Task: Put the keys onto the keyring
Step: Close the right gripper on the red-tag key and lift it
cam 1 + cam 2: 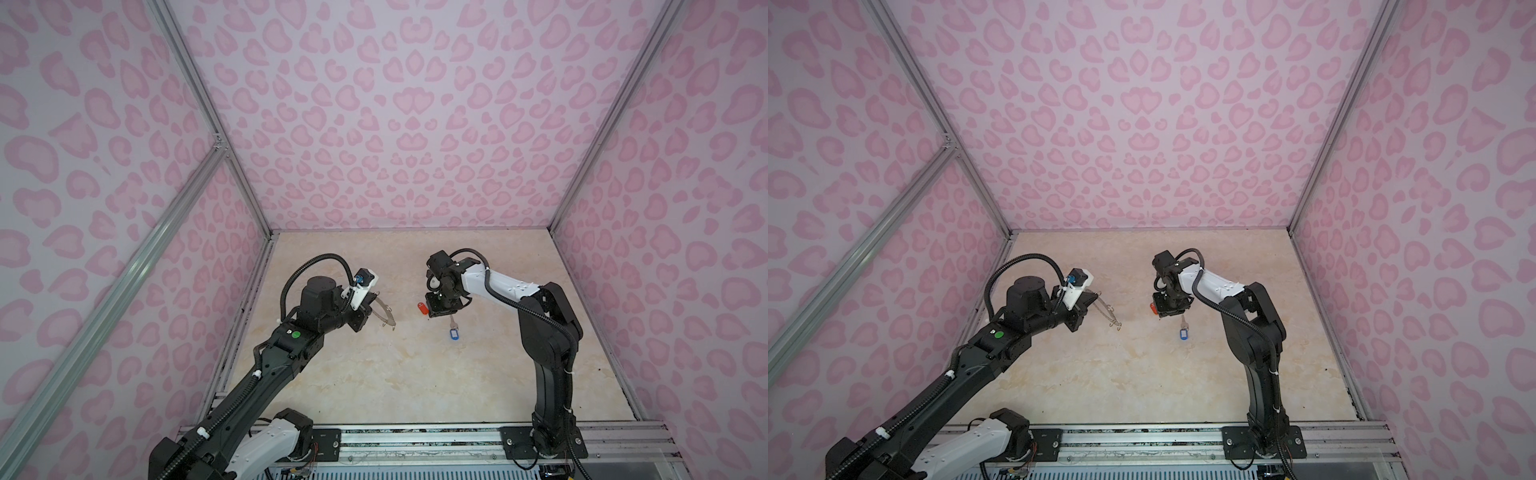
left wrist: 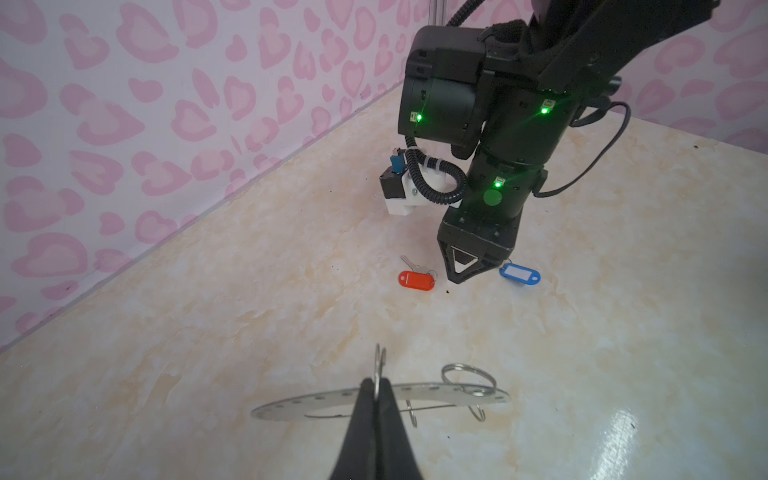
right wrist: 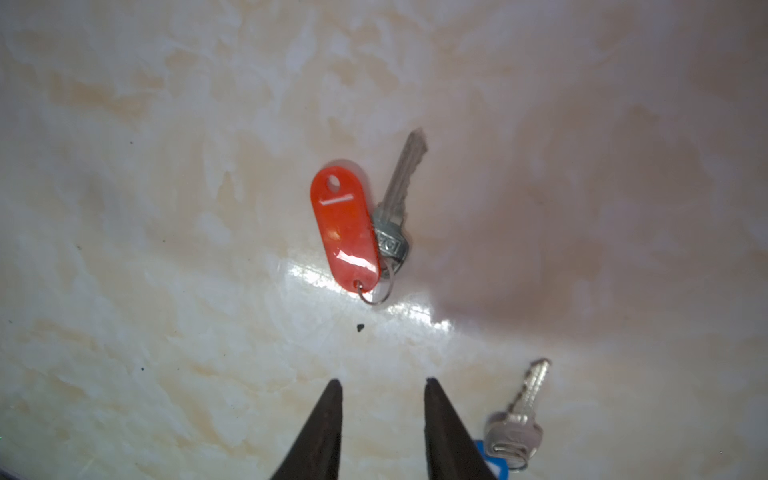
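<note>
Cream marbled tabletop fills the floor of a booth with pink heart-spotted walls. You have two small silver keys lying flat on it, near each other but not touching. Your red-tagged key lies with its oval tag overlapping the key's head, the two joined by a small split ring. Your blue-tagged key lies close by; in a top view its blue tag sits on the side nearer the table's front edge.

Your right gripper hangs point-down, low over the tabletop between the two keys. Its jaws are parted with a clear gap and nothing between them, and it touches neither key.

Well apart, on the left side, the keyring is lifted off the table and held steeply tilted. It is a flat grey disc with a large centre hole and small holes around its rim. Your left gripper is clamped tight on that rim, where a thin wire loop stands up between the fingers. Another wire loop sits at the disc's edge.

Both black arms reach in from the metal rail at the front.
</note>
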`<act>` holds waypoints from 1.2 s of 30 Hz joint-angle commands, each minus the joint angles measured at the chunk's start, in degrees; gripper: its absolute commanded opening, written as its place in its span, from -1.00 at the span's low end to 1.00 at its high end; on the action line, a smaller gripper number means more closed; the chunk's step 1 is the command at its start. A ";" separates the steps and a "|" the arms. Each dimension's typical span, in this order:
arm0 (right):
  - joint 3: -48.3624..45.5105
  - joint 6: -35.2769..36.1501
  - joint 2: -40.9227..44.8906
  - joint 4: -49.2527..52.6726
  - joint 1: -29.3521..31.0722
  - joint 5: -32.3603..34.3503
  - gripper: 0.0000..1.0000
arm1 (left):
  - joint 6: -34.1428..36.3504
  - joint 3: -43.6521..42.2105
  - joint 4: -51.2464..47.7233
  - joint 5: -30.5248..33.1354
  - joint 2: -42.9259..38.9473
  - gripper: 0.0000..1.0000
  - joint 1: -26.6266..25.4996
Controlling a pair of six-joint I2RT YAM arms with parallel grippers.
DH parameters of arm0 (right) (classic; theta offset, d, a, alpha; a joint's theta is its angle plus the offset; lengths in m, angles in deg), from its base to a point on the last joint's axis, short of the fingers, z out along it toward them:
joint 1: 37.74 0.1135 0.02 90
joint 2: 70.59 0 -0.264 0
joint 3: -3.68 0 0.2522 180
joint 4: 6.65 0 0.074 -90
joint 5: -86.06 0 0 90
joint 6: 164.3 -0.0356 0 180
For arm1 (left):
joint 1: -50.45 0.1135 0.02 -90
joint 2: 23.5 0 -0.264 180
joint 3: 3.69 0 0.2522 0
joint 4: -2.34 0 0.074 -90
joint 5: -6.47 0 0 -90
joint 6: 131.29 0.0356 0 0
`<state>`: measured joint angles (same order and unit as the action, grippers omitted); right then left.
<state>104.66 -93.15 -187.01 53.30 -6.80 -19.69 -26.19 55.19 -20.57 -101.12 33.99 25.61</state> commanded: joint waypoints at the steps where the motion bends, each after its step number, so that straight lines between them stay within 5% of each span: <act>1: -0.56 -3.18 -0.72 -2.59 -0.45 -3.85 -0.32 | 0.32 -0.21 2.64 -0.43 -0.28 -0.94 0.06; 36: 1.55 -8.20 -5.56 -4.87 -2.13 -6.49 -0.62 | 0.57 -0.74 2.68 0.01 0.78 -0.93 0.06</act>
<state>106.04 -100.89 -191.95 48.58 -8.99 -26.03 -26.15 54.58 -20.37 -101.07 34.69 25.61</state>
